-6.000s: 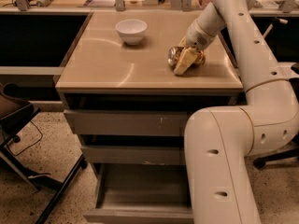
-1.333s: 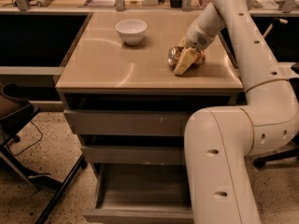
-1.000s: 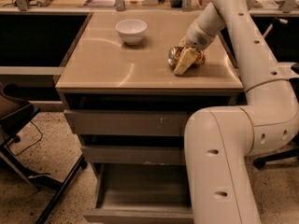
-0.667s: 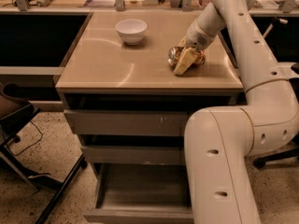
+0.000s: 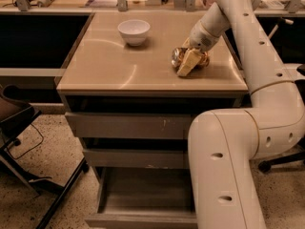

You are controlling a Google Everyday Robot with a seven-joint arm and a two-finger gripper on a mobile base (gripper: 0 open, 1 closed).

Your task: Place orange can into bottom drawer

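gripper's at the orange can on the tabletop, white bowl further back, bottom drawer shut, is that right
Not quite: the bottom drawer is pulled open, as the camera view shows. The gripper is at the orange can on the tabletop, with the white bowl further back.

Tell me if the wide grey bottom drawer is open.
Open: the bottom drawer sits pulled out, floor showing. The claw is at the dented golden-orange can on the tabletop.

We log the orange can (image 5: 177,57) on its side, right part of desk (image 5: 114,68), gripper (image 5: 190,62) over it; bottom drawer (image 5: 143,194) pulled open.
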